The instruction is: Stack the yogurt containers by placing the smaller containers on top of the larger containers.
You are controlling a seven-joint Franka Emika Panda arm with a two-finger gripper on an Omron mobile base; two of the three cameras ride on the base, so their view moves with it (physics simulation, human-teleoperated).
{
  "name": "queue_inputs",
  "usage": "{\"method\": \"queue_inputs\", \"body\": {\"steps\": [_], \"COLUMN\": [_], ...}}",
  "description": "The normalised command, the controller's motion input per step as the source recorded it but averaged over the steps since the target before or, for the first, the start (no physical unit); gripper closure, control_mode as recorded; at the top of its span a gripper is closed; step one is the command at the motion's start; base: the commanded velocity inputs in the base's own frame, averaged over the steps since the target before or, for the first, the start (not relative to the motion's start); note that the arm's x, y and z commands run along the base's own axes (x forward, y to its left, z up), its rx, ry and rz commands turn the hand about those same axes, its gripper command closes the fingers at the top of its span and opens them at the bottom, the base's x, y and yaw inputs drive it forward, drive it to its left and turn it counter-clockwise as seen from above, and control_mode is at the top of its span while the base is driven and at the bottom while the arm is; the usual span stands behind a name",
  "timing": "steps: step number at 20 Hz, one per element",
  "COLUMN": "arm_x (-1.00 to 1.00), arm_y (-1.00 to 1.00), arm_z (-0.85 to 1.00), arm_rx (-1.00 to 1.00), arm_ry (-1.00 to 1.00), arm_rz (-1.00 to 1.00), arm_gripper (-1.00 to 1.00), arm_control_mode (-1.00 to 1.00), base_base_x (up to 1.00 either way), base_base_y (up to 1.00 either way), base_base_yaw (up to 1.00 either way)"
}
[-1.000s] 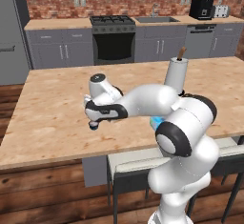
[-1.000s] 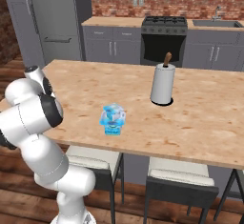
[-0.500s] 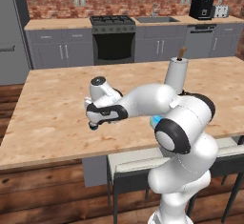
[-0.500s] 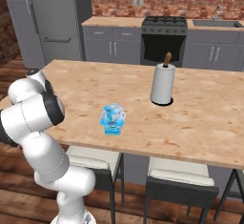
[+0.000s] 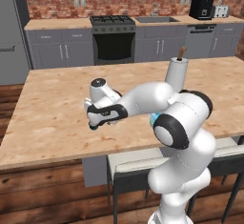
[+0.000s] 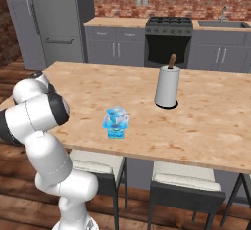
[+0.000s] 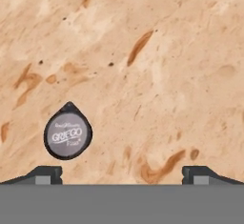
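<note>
Tiny dark cup (image 7: 68, 135) lies on counter (image 7: 157, 51), lid closed.

The paper roll (image 6: 167, 87) stands upright on the table (image 6: 211, 126), toward the far side. The cup (image 6: 116, 123) sits on the table nearer the front edge, left of the roll and well apart from it. The tiny cup (image 7: 68, 134) lies on the table under the gripper (image 7: 122, 174), near its left tip. 3 stools (image 6: 188, 191) stand in front, below the table.
</note>
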Motion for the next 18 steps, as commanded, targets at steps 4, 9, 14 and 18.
{"method": "queue_inputs", "body": {"steps": [4,9,14,18], "arm_x": [0.05,0.00,0.00,0.00], "arm_y": [0.09,0.11,0.02,0.00], "arm_z": [-0.09,-0.07,-0.01,0.00], "arm_rx": [0.03,0.07,0.03,0.00], "arm_ry": [0.00,0.00,-0.01,0.00], "arm_rz": [0.00,0.00,0.00,0.00], "arm_gripper": [-1.00,-1.00,-1.00,-1.00], "arm_control_mode": [-1.00,-1.00,-1.00,-1.00], "base_base_x": [0.00,0.00,0.00,0.00], "base_base_y": [0.00,0.00,0.00,0.00], "base_base_yaw": [0.00,0.00,0.00,0.00]}}
